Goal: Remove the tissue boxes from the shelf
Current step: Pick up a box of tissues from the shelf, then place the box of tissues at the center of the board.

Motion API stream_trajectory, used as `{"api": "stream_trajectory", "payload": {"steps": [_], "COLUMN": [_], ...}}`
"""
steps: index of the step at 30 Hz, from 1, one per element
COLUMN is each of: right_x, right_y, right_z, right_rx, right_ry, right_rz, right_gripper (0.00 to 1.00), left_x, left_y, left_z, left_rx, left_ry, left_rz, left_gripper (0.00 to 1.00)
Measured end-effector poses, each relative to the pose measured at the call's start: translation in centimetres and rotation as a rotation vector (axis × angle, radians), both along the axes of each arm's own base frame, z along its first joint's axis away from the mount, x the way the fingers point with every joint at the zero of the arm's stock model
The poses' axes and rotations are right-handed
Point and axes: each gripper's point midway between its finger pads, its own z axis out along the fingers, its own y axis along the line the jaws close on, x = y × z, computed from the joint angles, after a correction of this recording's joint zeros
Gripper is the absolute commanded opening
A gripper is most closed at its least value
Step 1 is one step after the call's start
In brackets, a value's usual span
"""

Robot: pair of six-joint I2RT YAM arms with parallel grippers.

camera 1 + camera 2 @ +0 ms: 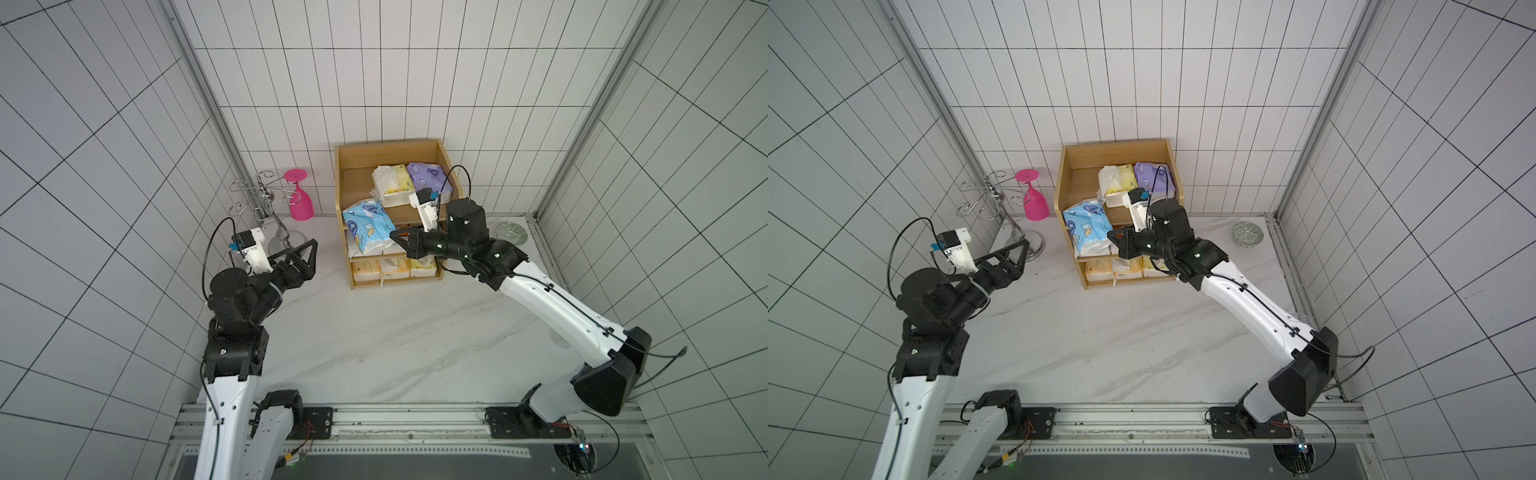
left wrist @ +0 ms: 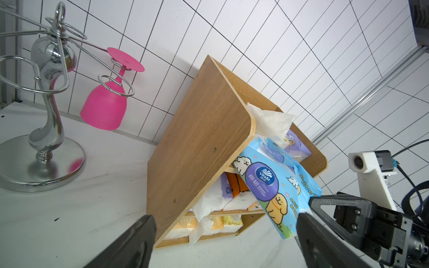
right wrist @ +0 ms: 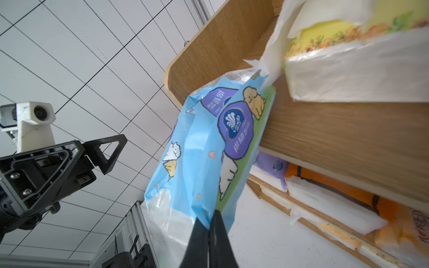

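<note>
- in both top views the right gripper [image 1: 395, 235] [image 1: 1113, 237] has its jaws clamped on the light blue tissue pack [image 1: 368, 226] [image 1: 1088, 226]. the pack tilts over the front left corner of the top tier of the shelf [image 1: 388, 156] [image 1: 1117, 154].
- a yellow pack [image 1: 392, 185] and a purple pack [image 1: 428, 178] lie on that tier behind it, and more packs fill the two tiers below.
- the left gripper [image 1: 305, 259] [image 1: 1017, 259] hovers left of the shelf, jaws apart and empty, near the wire cup rack [image 1: 262, 199] and its pink goblet [image 1: 300, 203].
- left wrist view: a purple oval on the blue pack reads "vinda" and "deluxe" beside chinese characters, with cartoon dogs around it.
- right wrist view: the jaws are together on the wrap at the pack's lower edge, and the same logo shows sideways.
- an orange pack [image 3: 329, 183] sits on the middle tier. the red characters on the pale orange pack [image 3: 406, 227] below it are too blurred to read.
</note>
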Motion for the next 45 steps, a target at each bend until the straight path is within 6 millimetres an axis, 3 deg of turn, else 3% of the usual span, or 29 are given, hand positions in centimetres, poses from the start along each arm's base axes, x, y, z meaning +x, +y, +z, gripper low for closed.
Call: {"api": "stream_trajectory", "payload": {"steps": [5, 11, 16, 23, 31, 34, 36, 38, 45], "right_x": [-3.8, -8.7, -11.5, -13.2, -16.2, -17.3, -17.6, -17.7, -16.4], "right_y": [-1.5, -2.3, -2.9, -3.1, -2.9, -2.4, -1.9, -1.6, -2.9], "right_z": [-0.5, -4.0, -8.9, -15.2, -26.4, -29.2, -29.9, -30.1, -28.6], "right_rx": [-0.028, -0.094, -0.158, -0.218, -0.312, -0.346, -0.352, -0.35, -0.312], "right_ry": [-0.005, 0.018, 0.073, 0.141, 0.29, 0.33, 0.338, 0.337, 0.282], "right_rz": [0.082, 0.185, 0.237, 0.247, 0.225, 0.217, 0.213, 0.204, 0.096], "right_gripper": [0.0, 0.0, 0.0, 0.0, 0.0, 0.31, 0.44, 0.5, 0.52], "left_x": [-1.9, -3.7, -4.3, -5.9, -6.8, -7.1, -7.3, -7.4, -7.4], "left_y": [-1.3, -2.3, -3.2, -3.4, -3.6, -3.7, -3.7, -3.8, -3.9], "left_z": [-1.1, -3.4, -6.9, -10.7, -16.1, -16.6, -16.4, -16.3, -16.5], "left_rx": [-0.002, -0.018, 0.001, 0.019, 0.006, 0.0, -0.007, -0.01, -0.02], "left_ry": [0.044, 0.097, 0.215, 0.297, 0.419, 0.432, 0.426, 0.42, 0.437], "left_rz": [-0.026, -0.046, -0.068, -0.072, -0.072, -0.077, -0.079, -0.082, -0.082], "left_gripper": [0.98, 0.95, 0.94, 0.94, 0.94, 0.94, 0.94, 0.94, 0.94]}}
